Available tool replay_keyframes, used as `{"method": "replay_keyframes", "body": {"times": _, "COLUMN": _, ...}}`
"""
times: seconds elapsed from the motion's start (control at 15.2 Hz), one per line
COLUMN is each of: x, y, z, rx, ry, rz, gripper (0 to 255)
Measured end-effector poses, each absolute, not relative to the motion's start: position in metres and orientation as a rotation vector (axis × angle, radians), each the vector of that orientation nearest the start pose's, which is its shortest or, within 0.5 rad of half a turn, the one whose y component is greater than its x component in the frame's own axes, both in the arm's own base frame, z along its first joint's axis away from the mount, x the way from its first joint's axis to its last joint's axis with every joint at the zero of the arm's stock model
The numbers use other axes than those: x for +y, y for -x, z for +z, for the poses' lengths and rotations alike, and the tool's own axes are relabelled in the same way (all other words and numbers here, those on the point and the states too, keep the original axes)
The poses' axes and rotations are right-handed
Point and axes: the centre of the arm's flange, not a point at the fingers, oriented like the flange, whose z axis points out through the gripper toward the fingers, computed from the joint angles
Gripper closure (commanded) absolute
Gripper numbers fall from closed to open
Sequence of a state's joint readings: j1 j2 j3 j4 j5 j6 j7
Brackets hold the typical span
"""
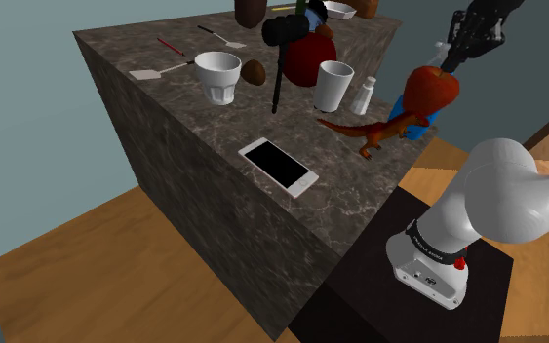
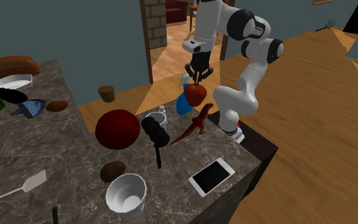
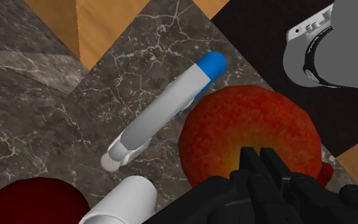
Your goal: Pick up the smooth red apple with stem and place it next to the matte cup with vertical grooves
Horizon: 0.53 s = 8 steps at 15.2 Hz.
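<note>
Apple [image 1: 430,90], red with an orange flush, hangs in the air, pinched at its top between the closed-in black fingers of the gripper [image 1: 445,60] directly above it. It floats over the marble counter [image 1: 340,190] near the stand, above the toy dinosaur [image 1: 374,132] and spray bottle [image 3: 165,114], well apart from the white grooved cup [image 1: 217,75].

White phone [image 1: 278,166] on marble counter [image 1: 350,190]; orange toy dinosaur [image 1: 374,130] nearby; black mallet [image 2: 155,130] beside red ball [image 2: 117,129]
</note>
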<state>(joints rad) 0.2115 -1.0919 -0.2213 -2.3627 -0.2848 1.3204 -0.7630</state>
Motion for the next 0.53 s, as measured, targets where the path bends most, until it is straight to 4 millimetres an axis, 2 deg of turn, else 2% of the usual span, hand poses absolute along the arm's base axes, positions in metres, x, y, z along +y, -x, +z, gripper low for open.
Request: {"method": "replay_keyframes", "body": {"times": 0.53, "x": -0.073, "y": -0.202, "z": 0.674, "rx": -1.245, "ry": 2.976, "rz": -0.008, "gripper": 255}}
